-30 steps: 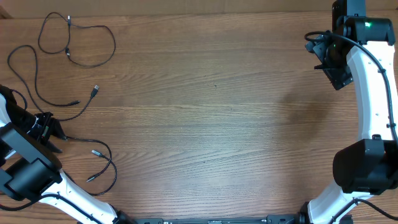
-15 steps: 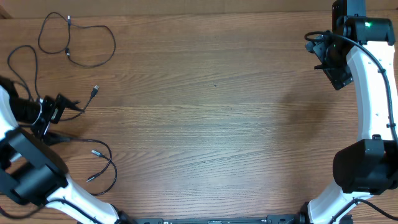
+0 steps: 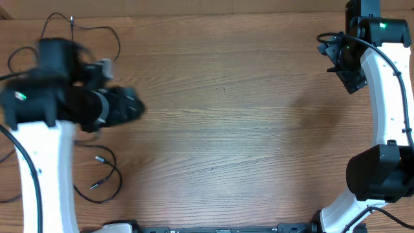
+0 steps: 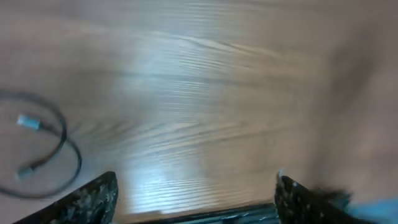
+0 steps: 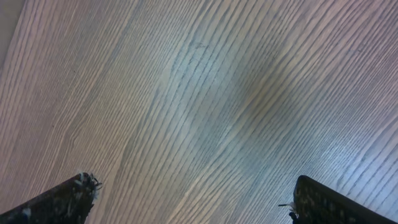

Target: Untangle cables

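Note:
Several thin black cables lie spread on the left of the wooden table: a loop at the back left (image 3: 58, 16), and a pair with small plugs near the front (image 3: 115, 169). My left arm is motion-blurred above them, and its gripper (image 3: 131, 107) points right over bare wood. In the left wrist view that gripper (image 4: 196, 199) is open with nothing between its fingers, and a curled cable (image 4: 62, 144) with a pale plug lies to its left. My right gripper (image 3: 348, 72) hangs at the back right. It stands open (image 5: 196, 200) over bare wood.
The right arm's base (image 3: 378, 171) stands at the front right. The left arm's white link (image 3: 45, 168) crosses the front left and hides part of the cables.
My left arm has swung up and right from the table's left edge, off the cable it was at, with its jaws wider. The right arm has not moved.

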